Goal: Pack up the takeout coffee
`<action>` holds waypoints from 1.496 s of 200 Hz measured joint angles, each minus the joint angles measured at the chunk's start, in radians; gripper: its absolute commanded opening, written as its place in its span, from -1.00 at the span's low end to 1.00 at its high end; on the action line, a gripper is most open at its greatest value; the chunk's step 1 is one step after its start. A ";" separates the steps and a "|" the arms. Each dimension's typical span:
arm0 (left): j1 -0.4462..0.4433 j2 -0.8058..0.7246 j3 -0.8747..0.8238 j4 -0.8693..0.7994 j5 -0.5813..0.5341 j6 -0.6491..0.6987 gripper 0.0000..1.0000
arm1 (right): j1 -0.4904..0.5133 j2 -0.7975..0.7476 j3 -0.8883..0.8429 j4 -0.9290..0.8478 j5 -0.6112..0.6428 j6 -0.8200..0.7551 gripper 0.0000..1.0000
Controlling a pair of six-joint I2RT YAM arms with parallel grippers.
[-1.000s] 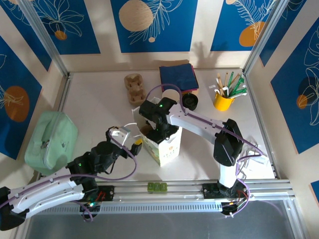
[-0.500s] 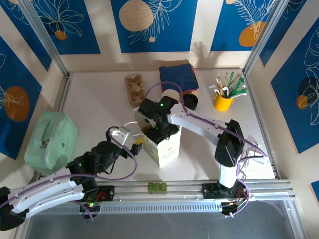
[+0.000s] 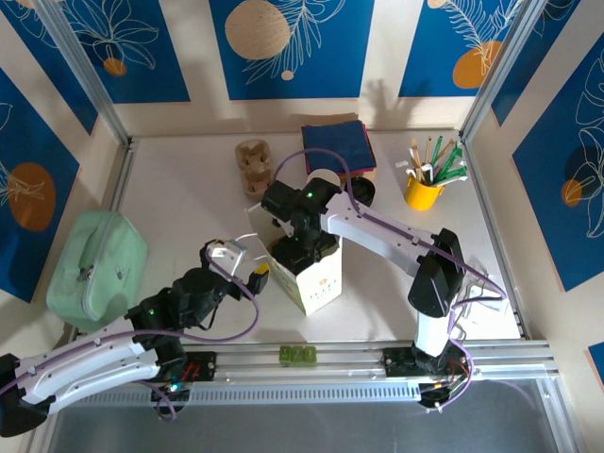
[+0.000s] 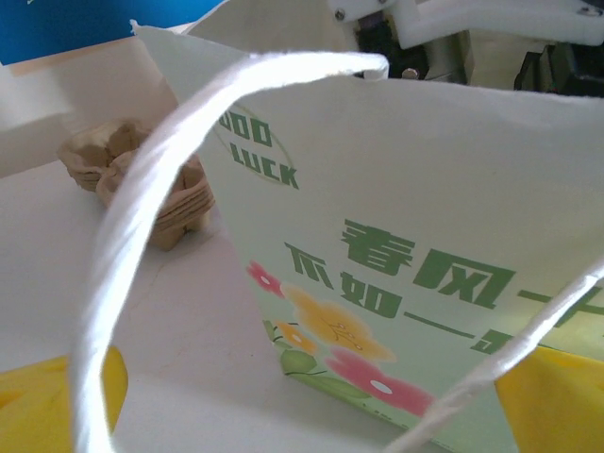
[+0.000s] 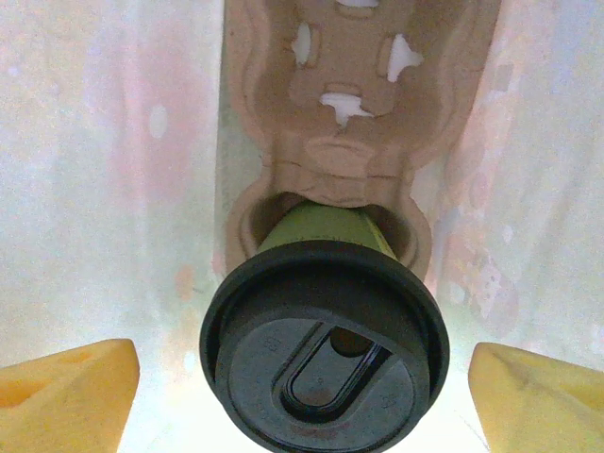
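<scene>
Now takeout coffee (image 5: 326, 363) sits in pulp carrier (image 5: 359, 142) inside paper bag (image 4: 425, 189); right fingers (image 5: 61, 392) apart beside it; left fingers (image 4: 42, 401) apart around handle (image 4: 142, 208).

A robotics lab's test cell, dressed like a café counter. A white left robot arm (image 3: 85, 363) and a white right robot arm (image 3: 377, 231) are bolted to a silver aluminium rail (image 3: 330, 357) at the edge of a white tabletop (image 3: 189, 208), fenced by slanting aluminium posts (image 3: 90, 80) and blue leaf-print wall panels (image 3: 293, 38). Props stand on it: a yellow cup of pens (image 3: 423, 192), brown moulded-pulp cup carriers (image 3: 253, 167) and a printed white paper bag (image 3: 316, 278).
</scene>
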 measured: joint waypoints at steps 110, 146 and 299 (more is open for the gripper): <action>0.000 0.000 0.000 0.000 0.000 0.000 0.99 | 0.001 0.001 0.007 -0.035 0.044 -0.015 0.60; 0.000 0.000 0.000 0.000 0.000 0.000 0.99 | 0.004 0.001 0.007 -0.041 0.056 -0.016 0.58; 0.000 0.001 0.000 0.000 -0.003 -0.001 0.99 | 0.007 -0.019 0.039 -0.041 0.066 -0.032 0.58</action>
